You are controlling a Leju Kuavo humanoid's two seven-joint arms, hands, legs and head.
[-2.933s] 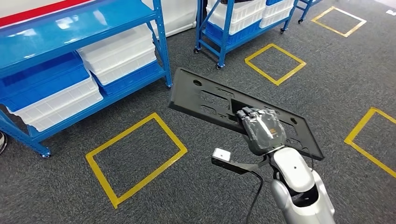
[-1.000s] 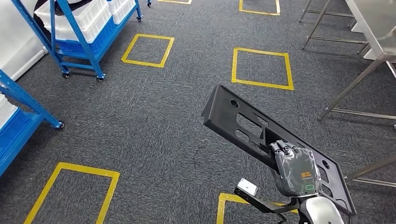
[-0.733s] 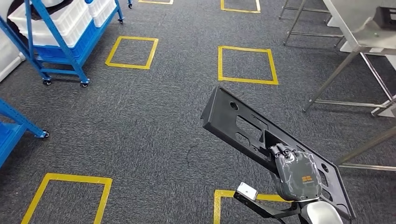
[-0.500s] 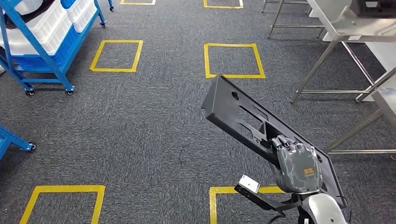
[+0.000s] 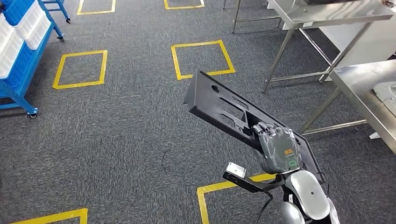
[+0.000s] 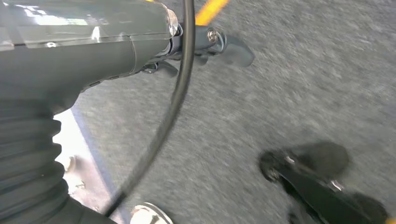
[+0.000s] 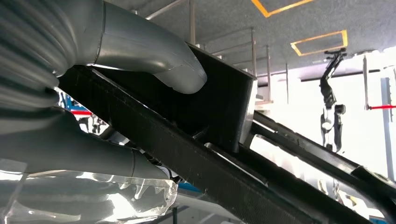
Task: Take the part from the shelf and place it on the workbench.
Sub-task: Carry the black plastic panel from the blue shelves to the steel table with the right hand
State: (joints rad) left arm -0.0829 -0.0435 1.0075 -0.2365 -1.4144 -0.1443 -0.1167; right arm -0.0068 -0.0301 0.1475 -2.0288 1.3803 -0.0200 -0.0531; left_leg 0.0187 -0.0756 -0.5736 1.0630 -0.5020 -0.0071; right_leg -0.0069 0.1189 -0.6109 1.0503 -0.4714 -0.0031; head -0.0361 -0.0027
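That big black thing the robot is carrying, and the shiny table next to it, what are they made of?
The black part in the right robot hand looks like molded plastic: matte, with cut-out holes and a fine grainy edge in the right wrist view. The table looks like stainless steel: silvery, smooth and reflective, on thin metal legs.

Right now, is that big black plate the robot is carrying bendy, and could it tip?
Probably stiff: the black plate sticks out flat and far from the right hand without drooping. It may be light for its size, since it has many cut-out holes and one hand carries it. It might tip, though the hand grips it near the middle.
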